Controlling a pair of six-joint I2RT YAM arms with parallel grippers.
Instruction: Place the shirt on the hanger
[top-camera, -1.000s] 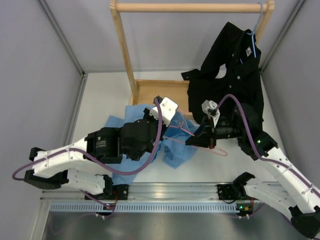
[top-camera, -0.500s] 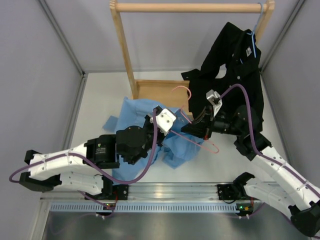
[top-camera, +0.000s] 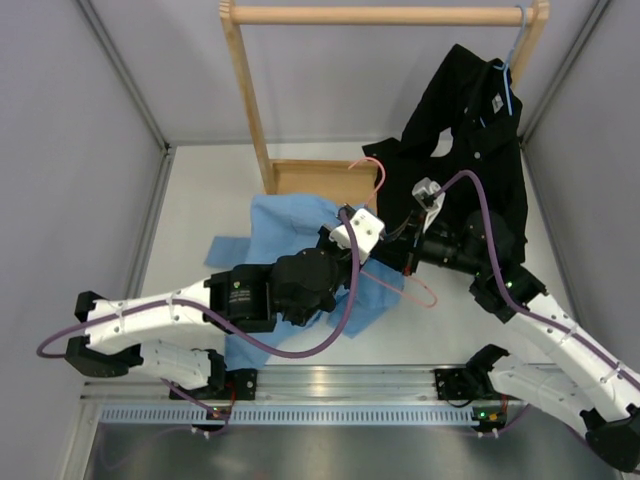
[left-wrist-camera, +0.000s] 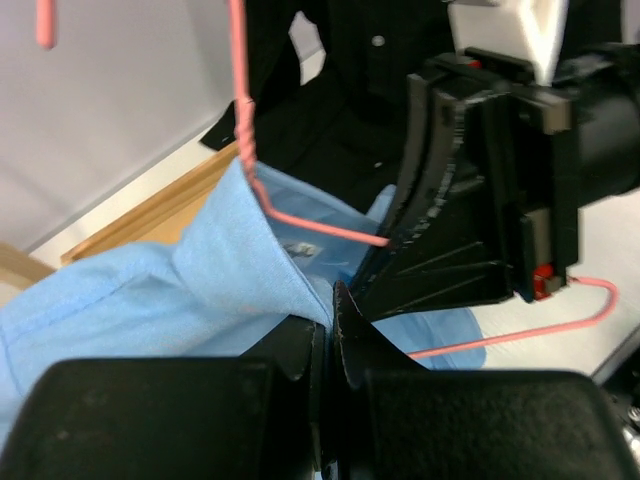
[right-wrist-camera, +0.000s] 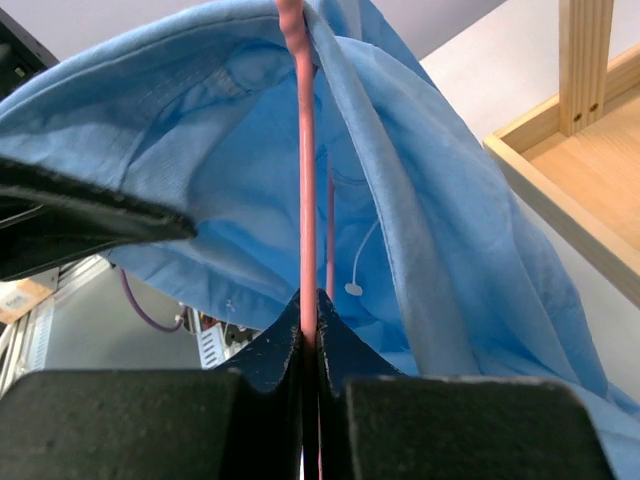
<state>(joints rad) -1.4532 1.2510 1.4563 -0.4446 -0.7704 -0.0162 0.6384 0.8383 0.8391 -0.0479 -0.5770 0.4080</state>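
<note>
Gripping a fold of the shirt (left-wrist-camera: 200, 270) in the clenched left pincer (left-wrist-camera: 332, 298). Just beyond its tips, clamping the hanger (right-wrist-camera: 303, 150) wire in the right pincer (right-wrist-camera: 310, 305), blue cloth draped over it. Farther behind both, black shirt (top-camera: 480, 130) hanging from wooden rail (top-camera: 380, 15).

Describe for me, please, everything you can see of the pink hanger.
The hanger is thin pink wire, a triangle with a twisted neck and an open hook on top. The right gripper is shut on one wire and holds it up, hook away from the arms. One shoulder lies inside the shirt, whose collar, pinched by the left gripper, sits against the neck. A rounded corner pokes out bare.
</note>
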